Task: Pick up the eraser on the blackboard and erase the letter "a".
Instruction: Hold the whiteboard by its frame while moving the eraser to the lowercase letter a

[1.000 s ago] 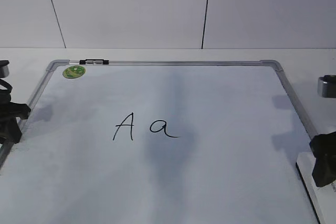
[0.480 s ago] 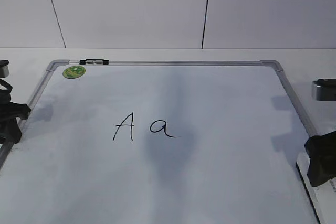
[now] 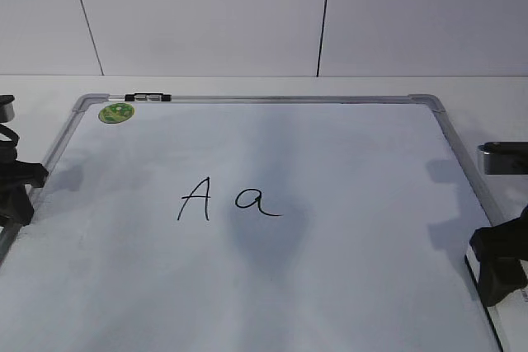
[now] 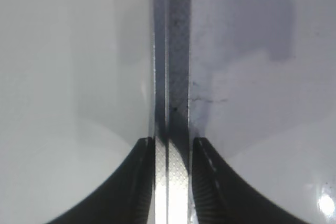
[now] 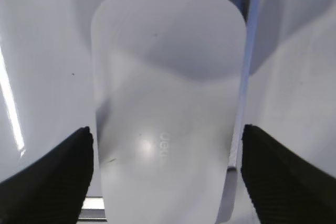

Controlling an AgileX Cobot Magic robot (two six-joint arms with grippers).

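The blackboard [image 3: 346, 146] is a white board in a silver frame, lying flat. The small letter "a" [image 3: 256, 201] is in black marker near its middle. The eraser [image 5: 168, 103], a white rounded block with grey lettering, lies at the board's near right edge, partly over the frame; only a sliver of the eraser [image 3: 505, 326] shows in the exterior view. My right gripper [image 5: 167, 135] is open, one finger on each side of the eraser, neither visibly touching it; it also shows in the exterior view [image 3: 499, 265]. My left gripper [image 4: 173, 142] is narrowly open, straddling the frame at the left edge [image 3: 16, 191].
A capital "A" [image 3: 195, 199] stands just left of the "a". A green round magnet [image 3: 116, 112] and a black clip [image 3: 148, 97] sit at the board's far left corner. The board frame [image 4: 172, 66] runs between my left fingers. A white wall stands behind.
My right gripper has moved left and lower over the eraser, covering more of it. The left arm and the board have not moved.
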